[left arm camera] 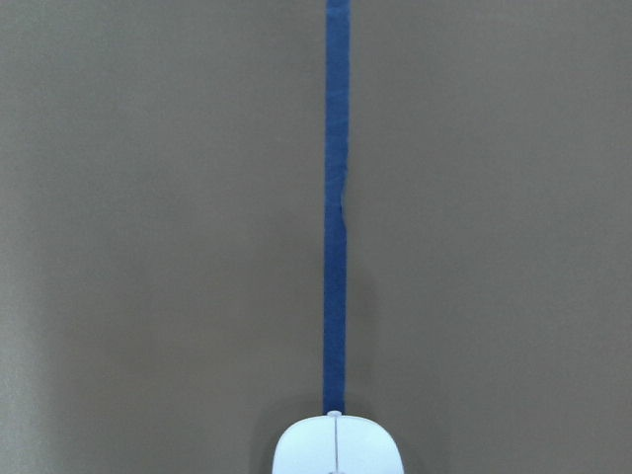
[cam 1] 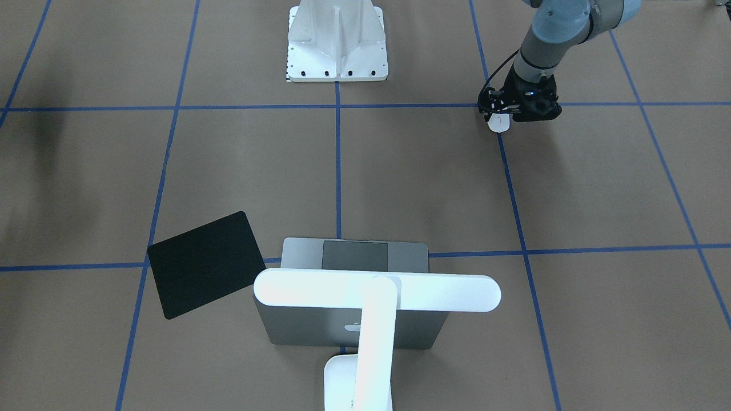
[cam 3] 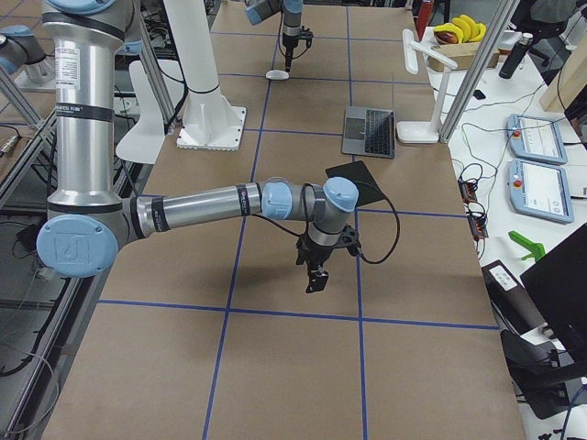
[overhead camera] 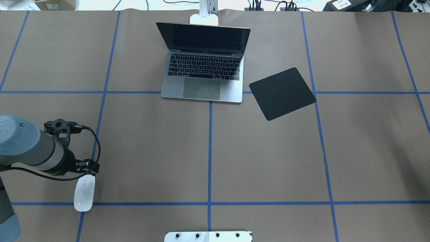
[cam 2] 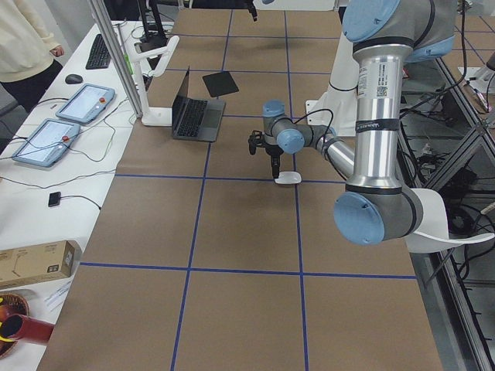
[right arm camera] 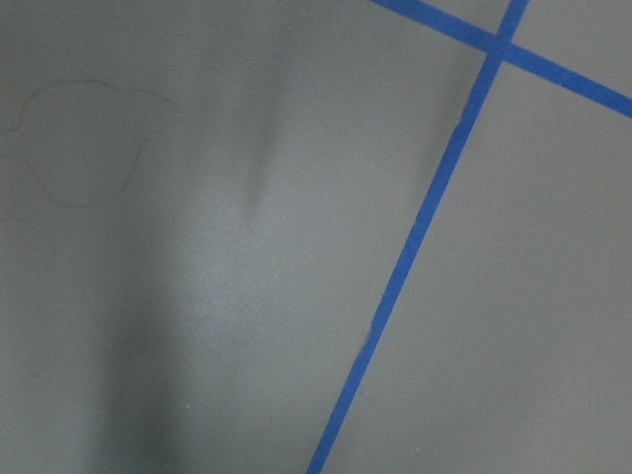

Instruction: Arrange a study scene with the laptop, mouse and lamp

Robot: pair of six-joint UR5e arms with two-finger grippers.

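Observation:
The grey laptop stands open at the far middle of the table, its lid back towards the front camera. The white lamp stands behind it, its bar head over the lid; in the overhead view only its base shows. The white mouse lies on a blue tape line near the robot's left side, and also shows in the left wrist view. My left gripper hangs over the mouse's far end; its fingers are open. My right gripper shows in the exterior right view, above bare table.
A flat black square pad lies tilted just right of the laptop. The white bolted pedestal stands at the robot's side of the table. Blue tape lines cross the brown table top. Monitors and cables lie beyond the far edge.

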